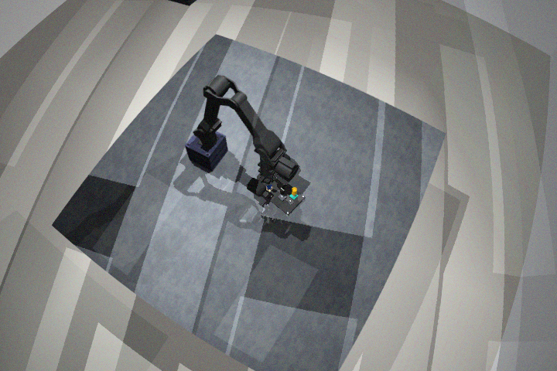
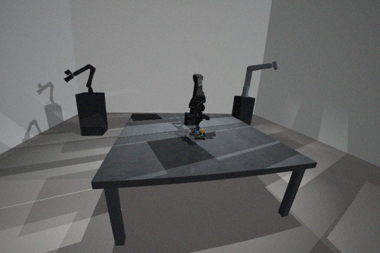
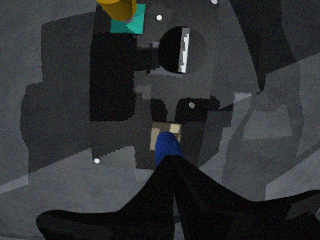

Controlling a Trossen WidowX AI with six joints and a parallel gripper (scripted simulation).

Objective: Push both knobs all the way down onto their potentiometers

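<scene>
Pale grey walls close the room, and light and dark bands cross the floor and the bench (image 1: 327, 131) (image 2: 196, 161) (image 3: 50, 200). The circuit board (image 1: 292, 208) (image 2: 199, 137) (image 3: 170, 82) lies on the bench under the end effector (image 1: 268, 180) (image 2: 197, 127) (image 3: 171, 162), whose fingers are together with nothing clamped between them. The blue knob (image 1: 268, 187) (image 2: 196, 128) (image 3: 167, 146) is directly beyond the fingertips, over its beige potentiometer (image 3: 154, 138) near one edge of the board; in the wrist view it overlaps the fingertips, and whether they touch cannot be told. The yellow knob (image 1: 294, 191) (image 2: 202, 131) (image 3: 118, 9) stands upright in the exterior view over the teal potentiometer (image 1: 293, 196) (image 2: 201, 135) (image 3: 134, 25), well apart from the fingertips, with a round black component (image 1: 285, 188) (image 3: 169, 50) to one side of the path between. Of the two knobs the blue is plainly the nearer, and the step in hand is judged to be its pressing. The governing relation is alignment: the closed tips should bear straight down the knob's long axis, since an off-centre push could lever the potentiometer loose. Seating depth of either knob cannot be read with certainty; the yellow appears to await its turn
</scene>
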